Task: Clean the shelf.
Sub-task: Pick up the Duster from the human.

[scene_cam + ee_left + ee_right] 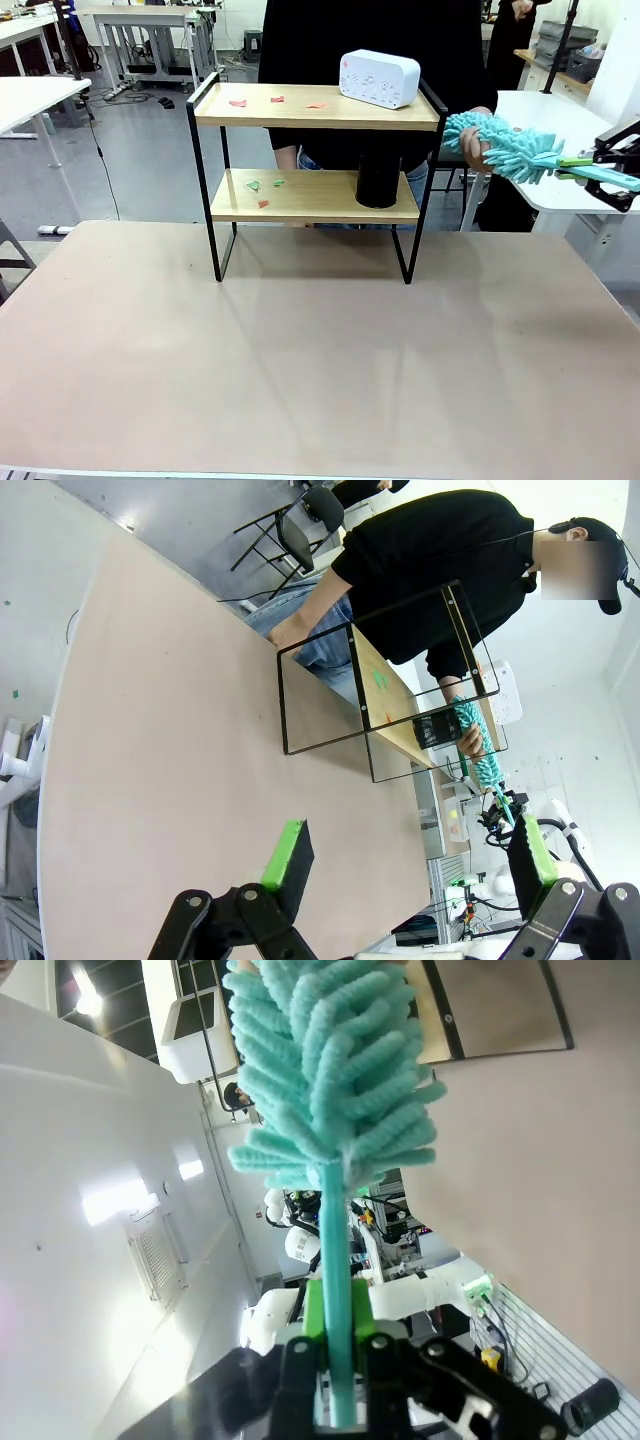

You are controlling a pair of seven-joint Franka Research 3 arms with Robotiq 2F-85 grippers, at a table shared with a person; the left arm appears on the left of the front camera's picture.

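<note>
The shelf [300,117] stands at the 12 o'clock edge of the table [320,370]. Paper scraps [238,102] lie on both boards, a white box [379,78] sits on top and a black cylinder [377,180] stands below. At the shelf's 3 o'clock, a person's hand [470,145] touches the teal duster [505,150]. The right gripper [338,1320] pinches the duster's handle. The left gripper [410,852] hangs over the table, fingers spread wide.

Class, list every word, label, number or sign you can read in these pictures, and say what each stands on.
No text is legible anywhere.
White box on the shelf, top board: small marks on its front, too small and blurred to read.
Teal duster: no print seen.
</note>
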